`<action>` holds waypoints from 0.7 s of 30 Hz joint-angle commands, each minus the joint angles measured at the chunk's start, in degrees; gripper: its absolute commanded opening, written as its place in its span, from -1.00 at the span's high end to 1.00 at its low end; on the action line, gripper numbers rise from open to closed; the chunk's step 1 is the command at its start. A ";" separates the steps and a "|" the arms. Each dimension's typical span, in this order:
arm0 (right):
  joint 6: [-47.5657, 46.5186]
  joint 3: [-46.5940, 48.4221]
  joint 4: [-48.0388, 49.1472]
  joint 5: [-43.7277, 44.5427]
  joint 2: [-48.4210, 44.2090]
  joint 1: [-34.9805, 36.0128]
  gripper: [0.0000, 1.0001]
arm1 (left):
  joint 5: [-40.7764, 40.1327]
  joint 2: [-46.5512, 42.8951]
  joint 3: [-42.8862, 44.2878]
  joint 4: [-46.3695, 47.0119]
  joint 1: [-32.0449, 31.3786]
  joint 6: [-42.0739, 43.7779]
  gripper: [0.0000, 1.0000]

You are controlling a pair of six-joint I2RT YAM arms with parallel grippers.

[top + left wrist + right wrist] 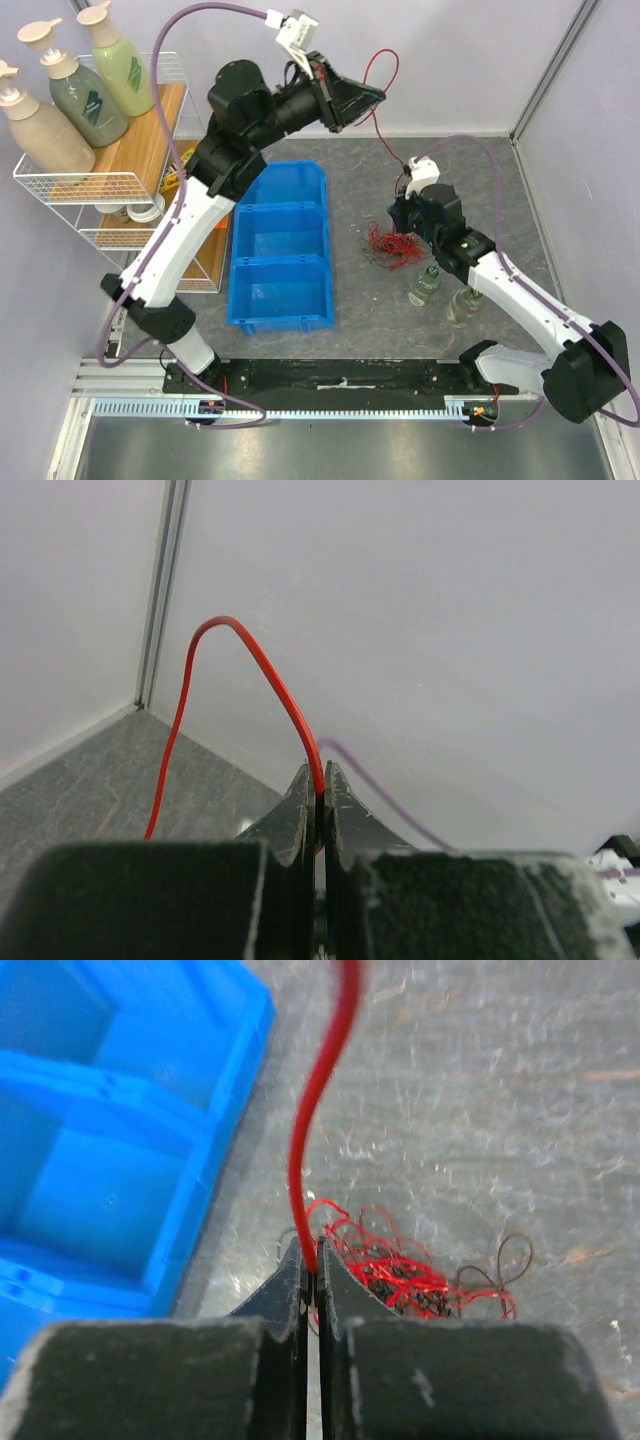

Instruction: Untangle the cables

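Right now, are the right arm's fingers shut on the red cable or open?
Shut on it: the right wrist view shows the fingers meeting with the red cable pinched between them.

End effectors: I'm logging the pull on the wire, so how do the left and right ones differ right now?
The left end effector is up high by the back wall; the right end effector sits low over the table. The right one is beside the tangle; the left one is well away from it. Both are shut on the red cable.
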 commanded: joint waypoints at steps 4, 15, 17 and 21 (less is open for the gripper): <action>-2.96 26.20 -11.19 4.30 -4.45 0.12 1.00 | -4.91 -12.49 -18.86 3.34 0.22 7.04 0.96; 0.97 42.60 -23.00 -3.15 -0.22 0.03 1.00 | 7.98 -14.79 -37.96 21.07 0.30 1.17 0.93; 2.65 40.14 -22.74 -5.18 -1.02 0.03 1.00 | 10.98 -14.79 -40.16 24.24 0.30 -0.67 0.92; 6.25 34.60 -20.29 -10.98 -2.77 -0.05 1.00 | 16.69 -15.14 -45.08 30.21 0.22 -3.40 0.90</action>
